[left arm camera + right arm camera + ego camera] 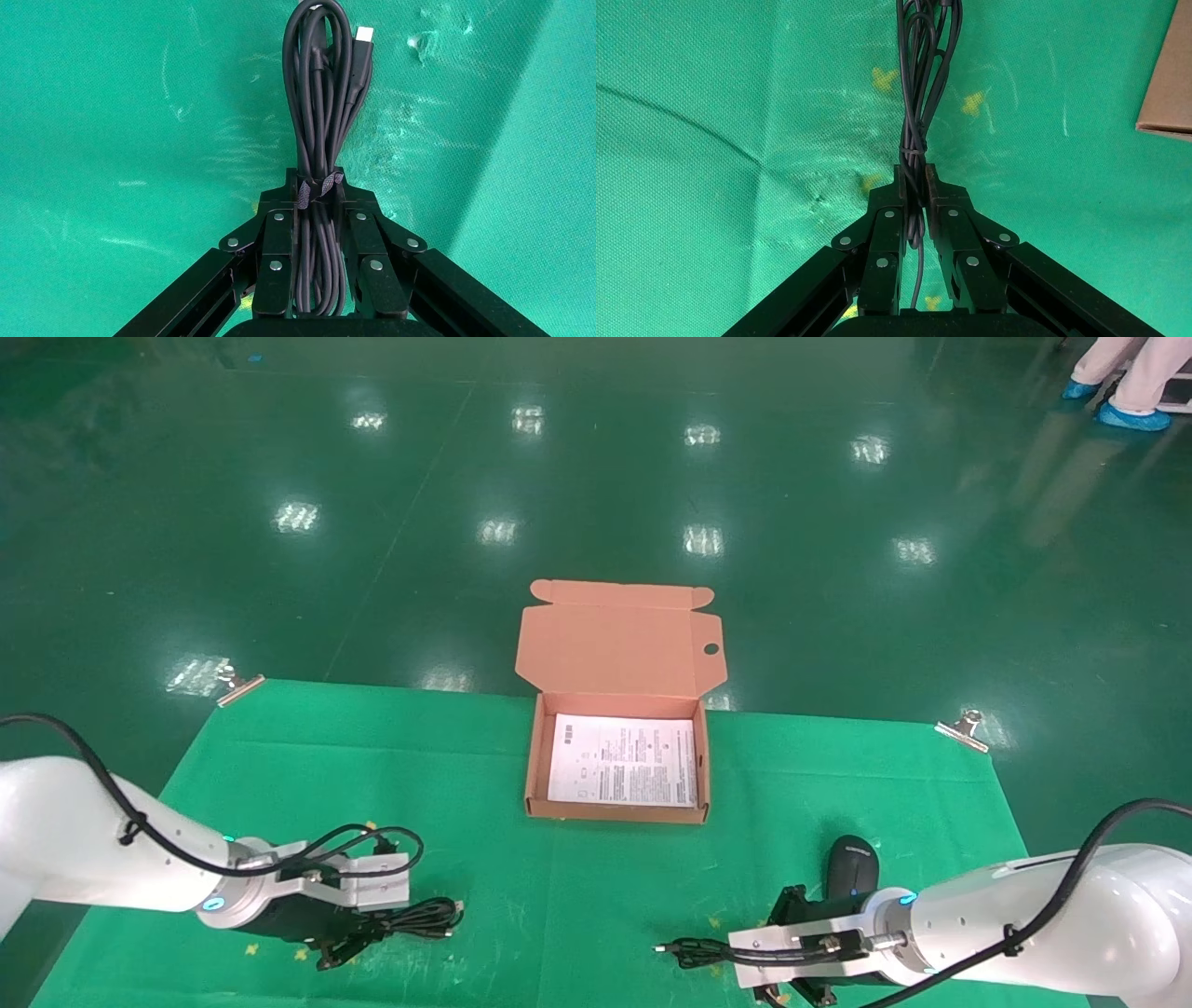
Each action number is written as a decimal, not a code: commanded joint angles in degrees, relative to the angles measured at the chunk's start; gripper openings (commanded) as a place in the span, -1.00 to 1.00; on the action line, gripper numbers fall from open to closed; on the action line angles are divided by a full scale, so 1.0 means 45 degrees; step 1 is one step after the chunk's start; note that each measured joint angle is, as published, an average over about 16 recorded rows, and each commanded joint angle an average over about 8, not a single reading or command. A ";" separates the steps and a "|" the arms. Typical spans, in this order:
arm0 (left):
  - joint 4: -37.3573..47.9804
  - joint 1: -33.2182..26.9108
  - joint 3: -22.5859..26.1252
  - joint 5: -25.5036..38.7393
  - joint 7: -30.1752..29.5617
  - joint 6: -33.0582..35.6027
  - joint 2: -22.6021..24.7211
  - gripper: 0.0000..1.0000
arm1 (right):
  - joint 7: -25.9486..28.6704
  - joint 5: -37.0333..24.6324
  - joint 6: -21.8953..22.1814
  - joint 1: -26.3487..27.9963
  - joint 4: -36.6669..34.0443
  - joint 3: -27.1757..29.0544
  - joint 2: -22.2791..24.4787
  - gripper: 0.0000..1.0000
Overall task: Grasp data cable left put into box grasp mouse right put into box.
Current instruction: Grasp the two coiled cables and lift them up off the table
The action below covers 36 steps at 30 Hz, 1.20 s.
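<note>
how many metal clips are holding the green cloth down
2 visible: one metal clip at the far left corner of the green cloth, the other clip at the far right corner. Near corners are out of view, so more may exist.

Right arm seemingly hides mouse (853, 868) partly.

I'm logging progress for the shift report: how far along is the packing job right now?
Nothing is packed yet: the box lies open, holding only its white sheet. In hand: the left gripper is shut on the data cable on the green mat, and the right gripper is shut on the mouse's bundled cord, the mouse beside it. Left: both lifts and placements.
</note>
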 commanded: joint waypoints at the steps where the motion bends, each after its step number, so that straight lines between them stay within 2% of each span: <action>1: 0.0065 -0.0007 -0.0001 -0.0005 0.0007 -0.0010 0.0029 -1.00 | -0.0025 -0.0016 0.0009 -0.0019 -0.0035 -0.0022 -0.0038 -1.00; 5: -0.0661 -0.0115 -0.0116 -0.0119 0.0024 0.0232 -0.0475 -1.00 | 0.0194 0.0072 -0.0072 0.0160 0.0232 0.0155 0.0275 -1.00; 11: -0.2873 -0.0316 -0.0451 -0.0167 -0.0372 0.0391 -0.1604 -1.00 | 0.0943 0.0185 -0.0077 0.0839 0.1235 0.0805 0.1249 -1.00; 16: -0.4665 -0.0574 -0.0776 -0.0023 -0.0894 0.0176 -0.2255 -1.00 | 0.1480 0.0219 0.0368 0.1701 0.1873 0.1555 0.1913 -1.00; 20: -0.5739 -0.0821 -0.1013 0.0121 -0.1237 -0.0067 -0.2510 -1.00 | 0.1592 0.0205 0.0819 0.2472 0.2149 0.2047 0.2054 -1.00; 27: -0.6777 -0.1393 -0.1327 0.0714 -0.1587 -0.0822 -0.2484 -1.00 | 0.1320 0.0241 0.1610 0.3824 0.2195 0.2603 0.1539 -1.00; 36: -0.6594 -0.2355 -0.1617 0.1281 -0.1437 -0.1992 -0.1789 -1.00 | 0.0340 0.0817 0.2504 0.5135 0.1077 0.2833 -0.0077 -1.00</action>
